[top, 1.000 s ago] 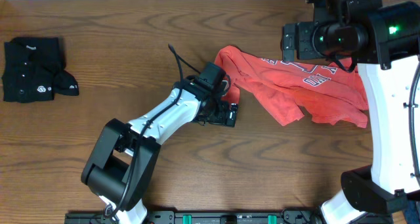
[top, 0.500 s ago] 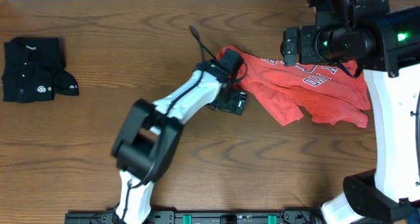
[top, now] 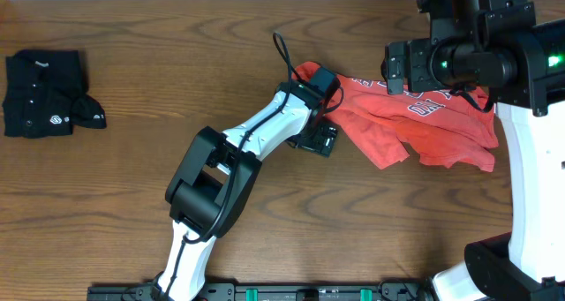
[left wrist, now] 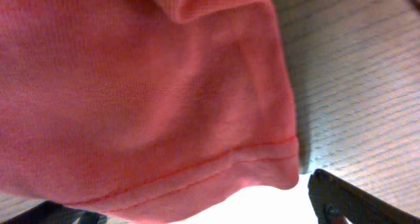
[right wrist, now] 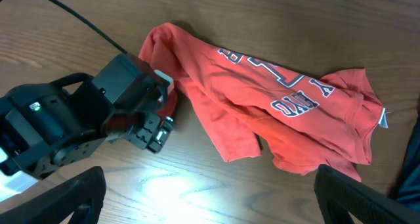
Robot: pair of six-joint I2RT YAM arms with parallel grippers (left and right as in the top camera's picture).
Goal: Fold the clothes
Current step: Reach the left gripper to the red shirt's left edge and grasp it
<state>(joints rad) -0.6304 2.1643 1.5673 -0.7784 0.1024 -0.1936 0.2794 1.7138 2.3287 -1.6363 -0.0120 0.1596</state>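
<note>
Soft, light and limp, the coral-red T-shirt (top: pixel 415 124) lay crumpled on the worktop (top: pixel 132 204) just right of the left end effector (top: pixel 325 116), whose hold on its stitched hem (left wrist: pixel 197 175), probably the firmest place to grasp, I could not tell, while the right end effector (right wrist: pixel 210 201), farther right, gaped empty.

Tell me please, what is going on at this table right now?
Two robot arms are working on clothes to be folded. The left end effector is at the left edge of the crumpled coral-red T-shirt, with fabric filling its wrist view; whether it grips is not clear. The right end effector hangs open above the shirt, holding nothing. A black shirt lies as a compact bundle at the far left of the table.
</note>
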